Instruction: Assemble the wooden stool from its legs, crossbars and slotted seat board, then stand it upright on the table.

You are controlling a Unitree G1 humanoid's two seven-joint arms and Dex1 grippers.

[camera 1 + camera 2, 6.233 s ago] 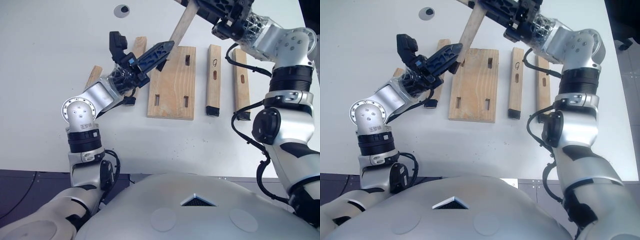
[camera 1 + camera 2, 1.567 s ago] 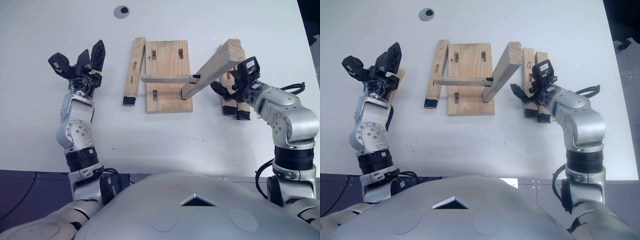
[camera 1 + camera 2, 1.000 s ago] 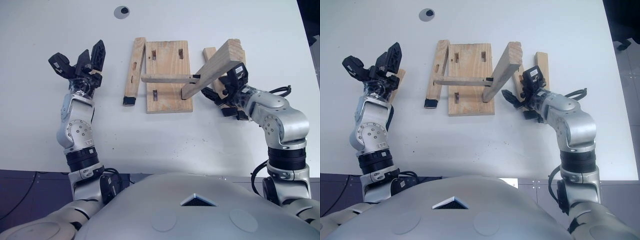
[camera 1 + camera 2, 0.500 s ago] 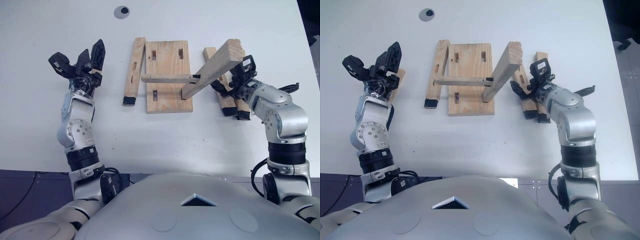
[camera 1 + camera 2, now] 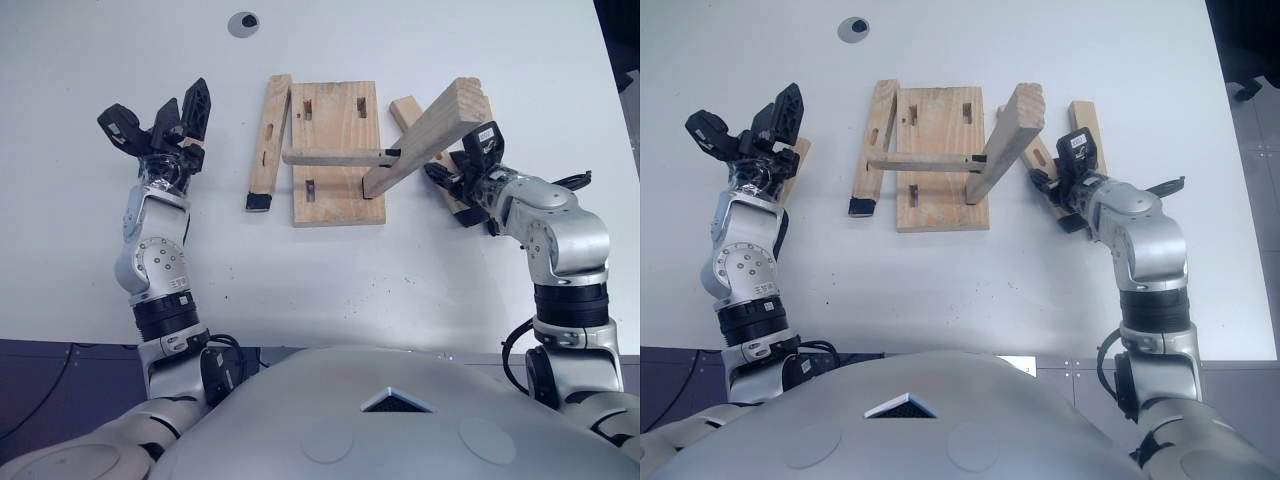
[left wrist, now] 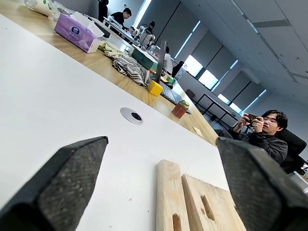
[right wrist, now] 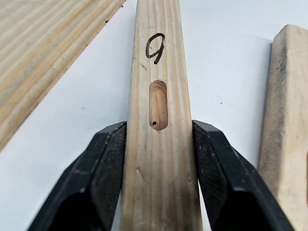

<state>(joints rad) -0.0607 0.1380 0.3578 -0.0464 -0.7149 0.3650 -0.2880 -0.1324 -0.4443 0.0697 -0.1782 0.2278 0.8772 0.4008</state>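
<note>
Head camera: the slotted seat board (image 5: 335, 150) lies flat on the white worktop (image 5: 330, 290), upper centre of the frame. One leg (image 5: 267, 142) lies just beside the board's left edge. A crossbar (image 5: 333, 157) juts out over the board from a second, thick leg (image 5: 432, 132), which stands tilted at the board's lower right corner.

Right claw (image 5: 464, 186), right of centre, is closed around a third leg (image 5: 406, 110) lying at a slant on the worktop. Wrist camera: both fingers (image 7: 103, 163) press this leg's long sides, just below its oval slot. A fourth leg (image 5: 1084, 118) lies just beside it, apart.

Left claw (image 5: 155, 112), upper left of the frame, is spread wide and holds nothing. A short wooden piece (image 5: 798, 156) lies beneath it.
</note>
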